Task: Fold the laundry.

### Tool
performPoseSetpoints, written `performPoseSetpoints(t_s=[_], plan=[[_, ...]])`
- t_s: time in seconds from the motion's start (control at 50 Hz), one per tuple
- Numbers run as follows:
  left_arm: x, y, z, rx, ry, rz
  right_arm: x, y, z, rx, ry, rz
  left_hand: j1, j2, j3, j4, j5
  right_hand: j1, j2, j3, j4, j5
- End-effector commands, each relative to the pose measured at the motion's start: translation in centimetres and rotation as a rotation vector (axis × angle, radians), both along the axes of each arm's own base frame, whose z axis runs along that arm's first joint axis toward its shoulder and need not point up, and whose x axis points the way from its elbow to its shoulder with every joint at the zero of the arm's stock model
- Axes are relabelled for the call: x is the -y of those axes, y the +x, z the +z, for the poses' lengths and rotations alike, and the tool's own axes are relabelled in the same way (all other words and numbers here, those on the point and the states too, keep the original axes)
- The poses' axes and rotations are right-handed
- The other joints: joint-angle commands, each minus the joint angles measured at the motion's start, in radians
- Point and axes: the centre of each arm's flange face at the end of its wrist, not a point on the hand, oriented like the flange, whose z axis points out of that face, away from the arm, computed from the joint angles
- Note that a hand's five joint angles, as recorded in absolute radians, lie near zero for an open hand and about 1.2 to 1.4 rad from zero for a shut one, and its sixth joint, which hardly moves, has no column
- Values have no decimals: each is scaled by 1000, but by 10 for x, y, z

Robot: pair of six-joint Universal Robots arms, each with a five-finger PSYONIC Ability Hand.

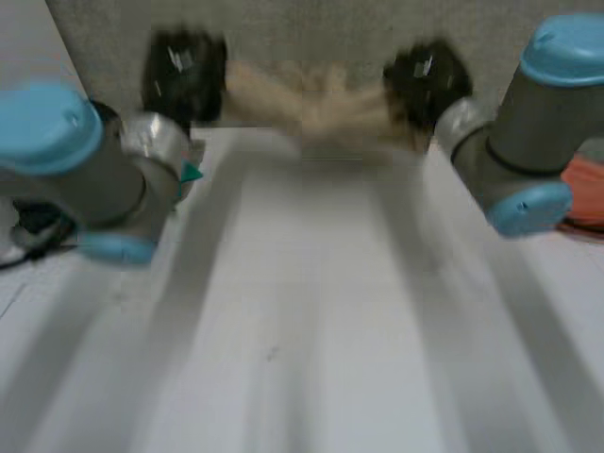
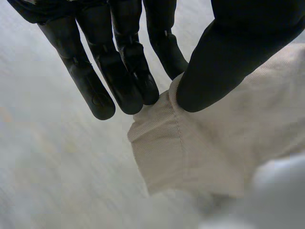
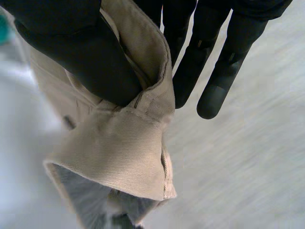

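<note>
A beige cloth (image 1: 311, 109) is stretched between the two hands at the far edge of the desk (image 1: 311, 330), about midway along that edge. It runs as a bunched, rope-like band from one hand to the other and sags a little in the middle, where its lowest fold comes down to the desk's far edge; whether it touches the surface there cannot be told.

The left robot hand (image 1: 184, 75) has the end of the cloth nearer the desk's far-left corner. In the left wrist view, the left robot hand (image 2: 119, 71) pinches a hemmed edge of the cloth (image 2: 214, 148) between its thumb and the tips of nearly straight fingers, with the thumb lying on top of the fabric.

The right robot hand (image 1: 427, 80) has the other end, towards the far-right corner. In the right wrist view, the right robot hand (image 3: 71, 47) presses its thumb into a thick, seamed fold of the cloth (image 3: 119, 152), clamping it against the inner fingers, while the outer fingers (image 3: 224, 71) hang straight and free just beside the fabric. Below the grip the cloth drops in a doubled flap.

Both arms reach forward along the desk's sides, the left arm (image 1: 85, 179) and the right arm (image 1: 528, 142). An orange object (image 1: 585, 193) lies on the desk near its right edge, and a grey panel (image 1: 311, 28) stands behind the far edge
</note>
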Motion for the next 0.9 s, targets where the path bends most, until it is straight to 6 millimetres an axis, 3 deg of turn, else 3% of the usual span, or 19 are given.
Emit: performPoseSetpoints(t_s=[0.02,0.08,0.14,0.2,0.26,0.28,0.36,0.44,0.52,0.64,0.74,0.8,0.9], plan=[[-54,16,-95,236,295,-77,-38,-18,-94,-362,321,17,246,199,204,196,231,291,230,206,199,214],[-79,28,-104,347,346,-73,-50,-28,-115,-435,397,10,246,199,204,196,231,291,230,206,199,214],[-108,41,-101,441,378,-69,-64,-36,-128,-456,467,-5,246,199,204,196,231,291,230,206,199,214],[-130,48,-88,481,371,-75,-78,-43,-117,-456,479,-10,246,199,204,196,231,291,230,206,199,214],[-163,60,-69,526,374,-87,-108,-56,-94,-476,487,2,246,199,204,196,231,291,230,206,199,214],[-184,68,-61,561,402,-101,-124,-62,-89,-493,511,13,246,199,204,196,231,291,230,206,199,214],[-220,86,-57,641,512,-141,-170,-80,-83,-597,597,63,246,199,204,196,231,291,230,206,199,214],[-251,92,-62,737,618,-218,-200,-98,-83,-723,626,108,246,199,204,196,231,291,230,206,199,214],[-244,84,-66,754,587,-234,-204,-101,-88,-759,599,116,246,199,204,196,231,291,230,206,199,214],[-206,59,-74,738,513,-212,-203,-101,-92,-756,587,105,246,199,204,196,231,291,230,206,199,214],[-169,35,-73,697,451,-188,-184,-93,-82,-673,483,75,246,199,204,196,231,291,230,206,199,214],[-156,28,-76,694,443,-168,-175,-90,-79,-613,444,38,246,199,204,196,231,-71,-132,-156,-163,-147],[-151,25,-83,708,460,-133,-161,-96,-80,-536,461,-44,246,199,204,196,231,-192,-253,-277,-284,-269]])
